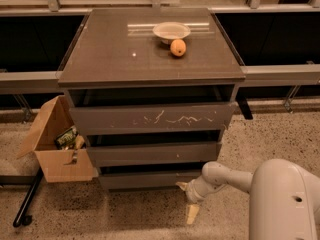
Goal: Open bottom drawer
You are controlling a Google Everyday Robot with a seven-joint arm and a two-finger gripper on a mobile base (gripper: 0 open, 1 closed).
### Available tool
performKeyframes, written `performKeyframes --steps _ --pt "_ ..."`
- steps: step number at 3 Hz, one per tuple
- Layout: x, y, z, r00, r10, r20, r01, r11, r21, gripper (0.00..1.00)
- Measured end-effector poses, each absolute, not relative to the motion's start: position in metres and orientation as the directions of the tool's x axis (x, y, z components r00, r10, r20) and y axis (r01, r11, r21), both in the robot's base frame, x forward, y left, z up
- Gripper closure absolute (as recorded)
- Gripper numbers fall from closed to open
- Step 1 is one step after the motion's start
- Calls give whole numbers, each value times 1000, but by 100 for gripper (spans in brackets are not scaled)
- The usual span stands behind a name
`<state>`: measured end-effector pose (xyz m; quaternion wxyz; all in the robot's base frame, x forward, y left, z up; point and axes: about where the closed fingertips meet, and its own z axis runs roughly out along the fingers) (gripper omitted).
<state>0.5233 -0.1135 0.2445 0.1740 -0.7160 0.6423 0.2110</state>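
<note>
Bottom drawer (145,180), gripper (185,202) spread beside it

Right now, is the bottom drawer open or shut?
Looks shut: the bottom drawer shows only its flat front under a dark gap, no grey inside. The claw hangs low beside that front's end.

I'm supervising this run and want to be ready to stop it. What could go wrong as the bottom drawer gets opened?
1. The hand sits low by the right end of the bottom drawer, whose front shows no handle; it may slip off.
2. The middle drawer front lies just above, so the hand could catch that instead.
3. A jolt might roll the loose orange on the cabinet top.
</note>
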Motion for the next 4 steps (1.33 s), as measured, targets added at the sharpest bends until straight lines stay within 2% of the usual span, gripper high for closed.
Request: performKeyframes --steps 3,4 --pt "586 -108 232 147 -840 -522 -988 -97 -123 0" --pt "587 -108 232 150 -842 -518 -987 -97 -128 0"
